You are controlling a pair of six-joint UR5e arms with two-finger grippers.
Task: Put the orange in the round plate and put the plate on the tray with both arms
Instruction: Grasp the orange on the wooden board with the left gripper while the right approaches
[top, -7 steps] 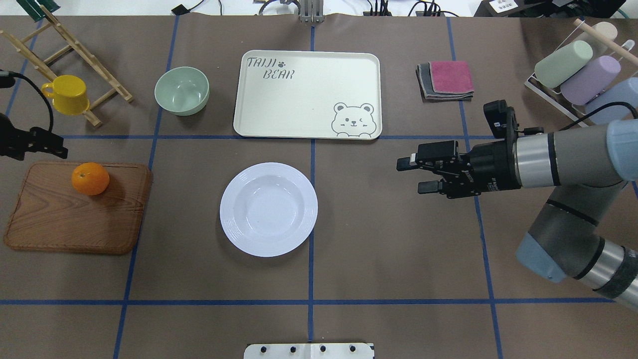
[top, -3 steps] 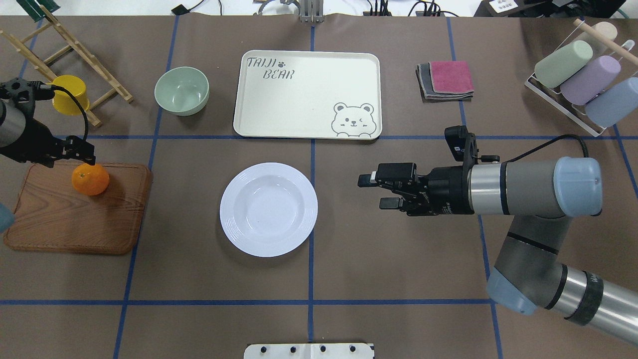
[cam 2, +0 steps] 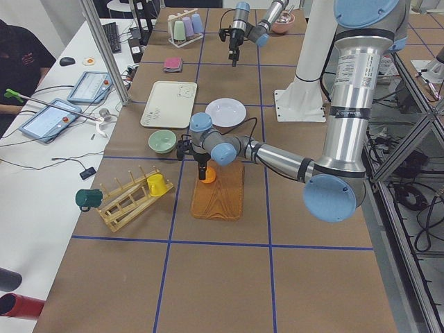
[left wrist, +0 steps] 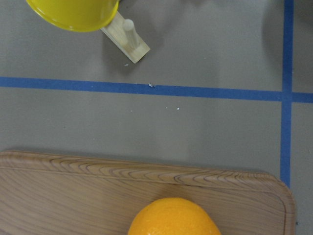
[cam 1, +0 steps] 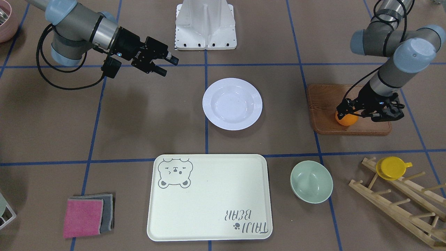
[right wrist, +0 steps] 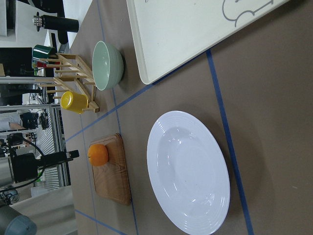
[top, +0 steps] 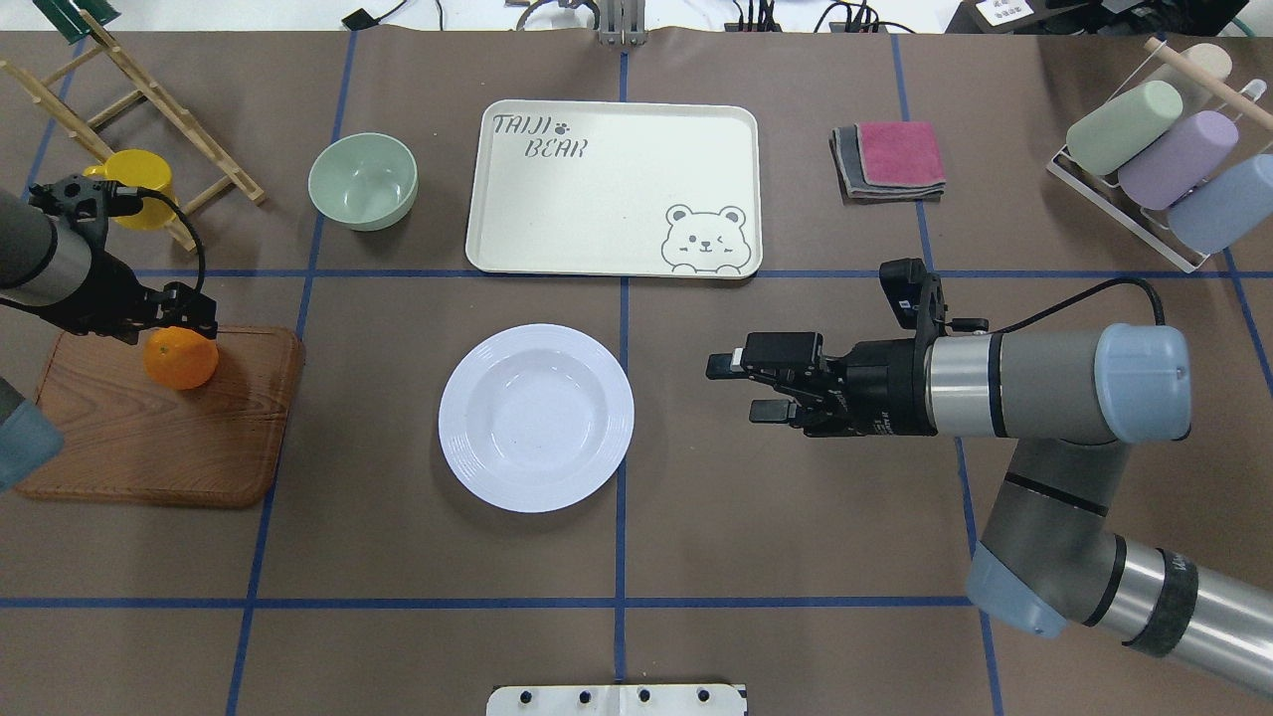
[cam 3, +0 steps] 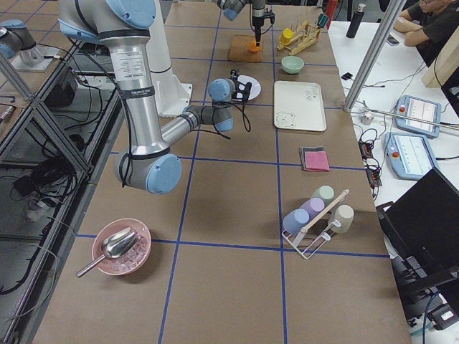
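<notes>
Moved left gripper (top: pixel 189 315) over orange (top: pixel 181 360), jaws apart; moved right gripper (top: pixel 738 388), jaws apart, nearer round plate's (top: pixel 454 403) 3 o'clock.

Looking steeply down from behind and from across the table (top: pixel 696 557); along it from both ends, farther off; close in from 2 wrists, with the orange (left wrist: pixel 173 218) in both.

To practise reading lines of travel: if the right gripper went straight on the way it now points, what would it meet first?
Probably the round plate, at its near rim: the open right gripper points at it across bare table. Its height is unclear, so it might pass above.
</notes>
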